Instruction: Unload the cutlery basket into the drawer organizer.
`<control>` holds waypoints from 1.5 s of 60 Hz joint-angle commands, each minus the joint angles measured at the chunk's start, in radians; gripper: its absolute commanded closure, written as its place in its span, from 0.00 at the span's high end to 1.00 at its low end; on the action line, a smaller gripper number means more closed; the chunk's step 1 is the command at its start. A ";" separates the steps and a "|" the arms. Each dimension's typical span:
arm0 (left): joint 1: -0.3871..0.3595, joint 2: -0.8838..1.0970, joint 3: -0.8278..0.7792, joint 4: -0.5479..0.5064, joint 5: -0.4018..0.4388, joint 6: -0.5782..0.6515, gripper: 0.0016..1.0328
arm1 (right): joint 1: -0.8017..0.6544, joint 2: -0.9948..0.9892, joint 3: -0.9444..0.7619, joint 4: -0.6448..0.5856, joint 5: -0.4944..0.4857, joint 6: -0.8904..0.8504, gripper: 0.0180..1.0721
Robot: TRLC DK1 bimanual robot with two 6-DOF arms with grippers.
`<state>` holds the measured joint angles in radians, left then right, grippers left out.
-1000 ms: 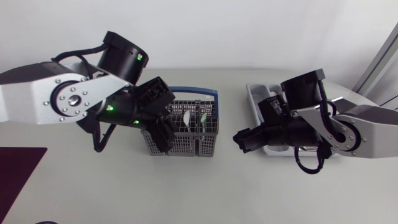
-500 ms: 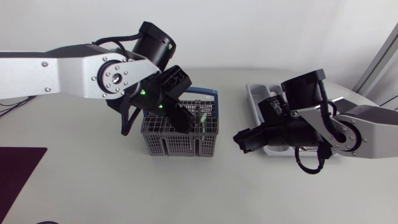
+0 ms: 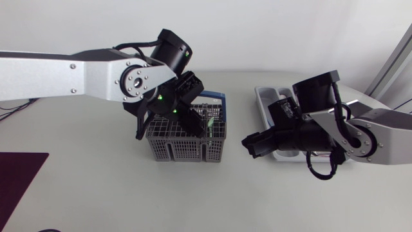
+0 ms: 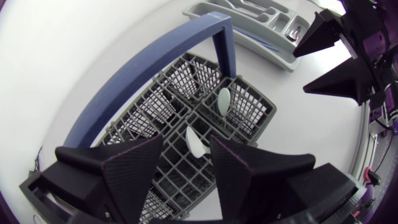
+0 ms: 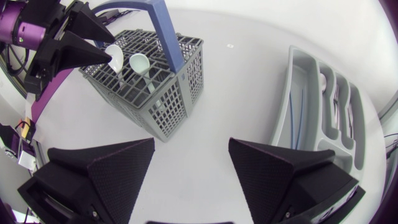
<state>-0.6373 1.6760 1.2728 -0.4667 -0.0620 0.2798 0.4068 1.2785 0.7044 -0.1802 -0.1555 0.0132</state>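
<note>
The grey cutlery basket with its blue handle stands mid-table. Two spoons stand upright in it: a white one and a pale green one. My left gripper hangs over the basket, open, and the white spoon's bowl sits between its fingertips; the right wrist view shows those black fingers beside the white spoon. The grey drawer organizer lies to the right, partly hidden by my right arm. My right gripper hovers between basket and organizer, wide open and empty.
The organizer holds some cutlery in its compartments. A dark purple mat lies at the table's left edge. Bare tabletop lies in front of the basket and between it and the organizer.
My left arm swung right and over the basket, and its gripper came down around the white spoon with the fingers narrowing. The right arm has kept still.
</note>
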 commanded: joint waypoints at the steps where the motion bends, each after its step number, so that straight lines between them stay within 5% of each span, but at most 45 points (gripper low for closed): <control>1: -0.005 0.022 0.023 -0.006 -0.009 -0.031 0.57 | -0.002 -0.015 -0.028 -0.010 0.002 -0.022 0.82; 35: -0.021 0.047 0.030 -0.015 -0.019 -0.044 0.27 | -0.003 -0.036 -0.029 -0.016 -0.001 -0.025 0.82; 90: -0.070 -0.044 -0.030 0.002 -0.142 -0.028 0.21 | 0.007 -0.038 -0.051 -0.002 0.004 -0.030 0.82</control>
<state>-0.6960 1.6619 1.2686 -0.4702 -0.1833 0.2581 0.4053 1.2434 0.6830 -0.1829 -0.1558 -0.0051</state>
